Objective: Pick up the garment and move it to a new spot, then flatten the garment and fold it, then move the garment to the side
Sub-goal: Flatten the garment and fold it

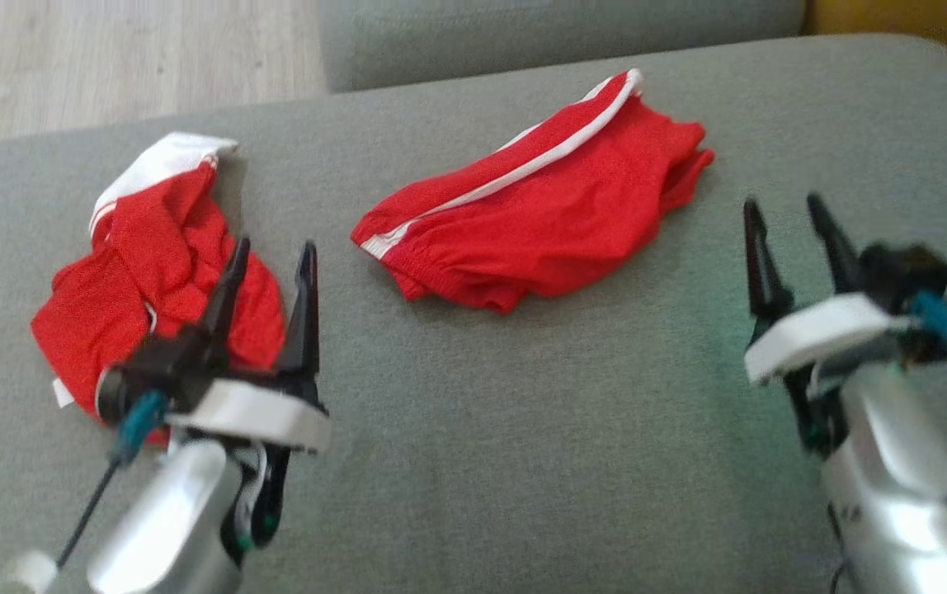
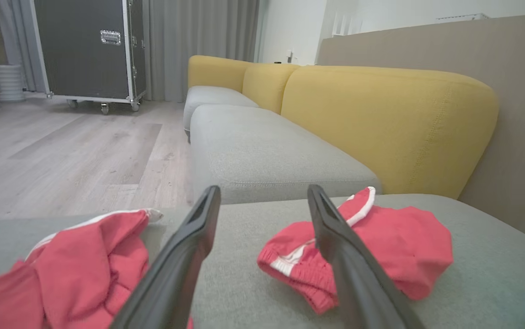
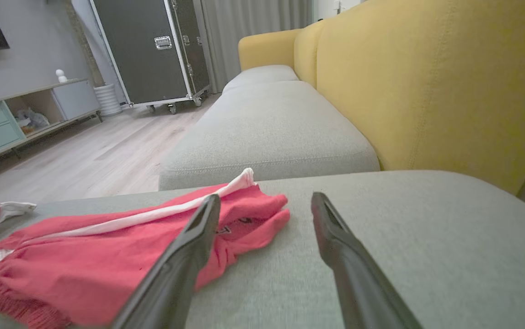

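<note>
Head view | left pincer (image 1: 275, 243) wide, empty | right pincer (image 1: 781, 200) wide, empty | red shorts (image 1: 539, 210) on cushion (image 1: 523, 412)

Grey sofa seats (image 2: 267, 155) with yellow backrests (image 2: 381, 123); pale wood floor (image 2: 61, 155); black wheeled case (image 2: 84, 45).

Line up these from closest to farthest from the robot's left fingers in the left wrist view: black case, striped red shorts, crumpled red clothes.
1. Crumpled red clothes: low left, right beside the left fingers.
2. Striped red shorts: ahead, on the right.
3. Black case: far across the floor, upper left.
</note>
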{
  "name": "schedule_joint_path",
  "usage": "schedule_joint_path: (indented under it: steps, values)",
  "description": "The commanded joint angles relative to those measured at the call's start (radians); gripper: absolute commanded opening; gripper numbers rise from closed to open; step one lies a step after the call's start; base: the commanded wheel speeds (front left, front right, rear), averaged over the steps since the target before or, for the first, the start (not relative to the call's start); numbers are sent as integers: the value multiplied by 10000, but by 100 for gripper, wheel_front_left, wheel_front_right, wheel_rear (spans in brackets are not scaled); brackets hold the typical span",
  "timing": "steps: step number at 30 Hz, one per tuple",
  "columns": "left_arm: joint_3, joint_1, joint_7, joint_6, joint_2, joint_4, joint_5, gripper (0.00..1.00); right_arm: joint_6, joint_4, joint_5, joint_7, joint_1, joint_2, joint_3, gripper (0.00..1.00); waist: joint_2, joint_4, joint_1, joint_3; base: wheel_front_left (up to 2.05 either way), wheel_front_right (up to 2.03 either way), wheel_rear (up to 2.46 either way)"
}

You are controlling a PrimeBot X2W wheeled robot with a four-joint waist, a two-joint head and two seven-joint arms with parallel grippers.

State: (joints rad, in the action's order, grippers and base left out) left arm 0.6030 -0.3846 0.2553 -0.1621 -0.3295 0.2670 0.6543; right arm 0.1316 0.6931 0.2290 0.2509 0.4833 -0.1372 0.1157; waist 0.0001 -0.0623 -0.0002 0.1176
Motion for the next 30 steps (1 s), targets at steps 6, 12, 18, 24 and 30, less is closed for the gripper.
schedule_joint_path:
  steps: [6, 12, 18, 24, 30]
  values:
    - [-1679, 1166, 63, 525, 515, -768, -998, 100, -9, -1286, -140, 108, -1360, 537, -310, 100, -1, -304, 2, -335, 0, 0, 0]
    - [-2313, 1584, 64, 1015, 957, -798, -1569, 100, -9, -1680, -322, 106, -1633, 695, -505, 100, -1, -322, 2, -265, 0, 0, 0]
    - [-2597, 1399, 64, 1525, 1331, -678, -2131, 100, -9, -2013, -563, -197, -1206, 739, -745, 100, -1, -49, 2, 228, 0, 0, 0]
    - [-2650, 909, 64, 1952, 1674, -400, -2504, 100, -9, -1619, -741, -1335, 141, 695, -1889, 100, -1, 552, 2, 1037, 0, 0, 0]
    - [-2599, 371, 64, 2287, 2054, -59, -2764, 100, -9, -321, -957, -2448, 1962, 698, -3163, 100, -1, 1333, 2, 1696, 0, 0, 0]
